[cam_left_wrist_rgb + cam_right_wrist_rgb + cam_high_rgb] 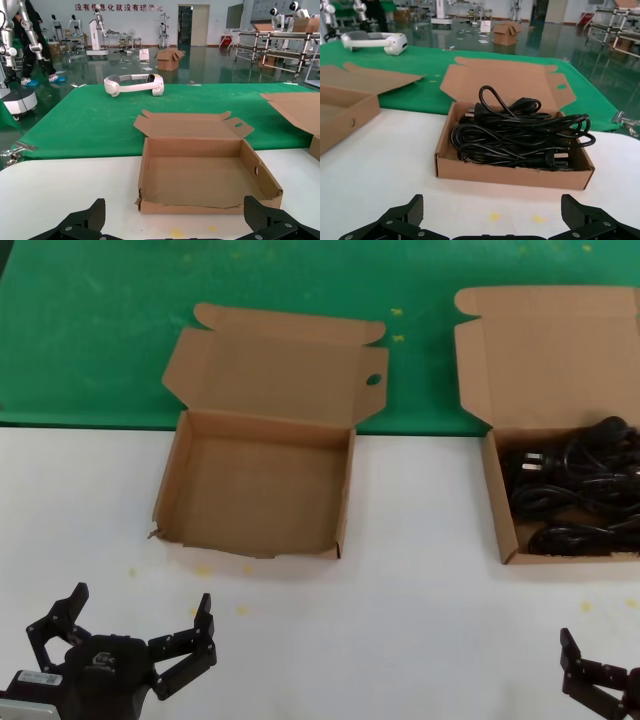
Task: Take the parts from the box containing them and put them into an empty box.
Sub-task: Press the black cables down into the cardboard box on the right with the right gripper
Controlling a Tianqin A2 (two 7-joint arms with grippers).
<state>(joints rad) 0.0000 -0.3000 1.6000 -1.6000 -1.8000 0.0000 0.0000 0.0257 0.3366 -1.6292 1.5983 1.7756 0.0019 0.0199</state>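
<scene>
The white counter (pixel 420 570) carries both cartons, with a green mat (pixel 90 330) covering the surface behind them. The empty box (pixel 262 485) sits ahead of the left arm, its lid flap with the small round hole folded back onto the green, its ragged low front edge facing the robot, and nothing inside. The box containing the parts (pixel 512 150) sits on the robot's right, well apart from the empty one, its lid flap laid back; the head view cuts off its right side. The parts (pixel 520 132) lie coiled together inside it, filling most of the floor, one loop standing above the rim (individual cords cannot be separated with confidence in the tangle). The coils run mainly across the box's width, side to side as seen from the right claw. The right claw (pixel 495 217) is the nearer one: it hovers low over the counter with its fingers spread wide and nothing held, the box directly ahead of it across bare counter. Only the carton's near wall stands between claw and cords, so the reach probably has to come over the rim from above. The left claw (pixel 177 220) is likewise spread wide and empty, parked facing the empty box.
</scene>
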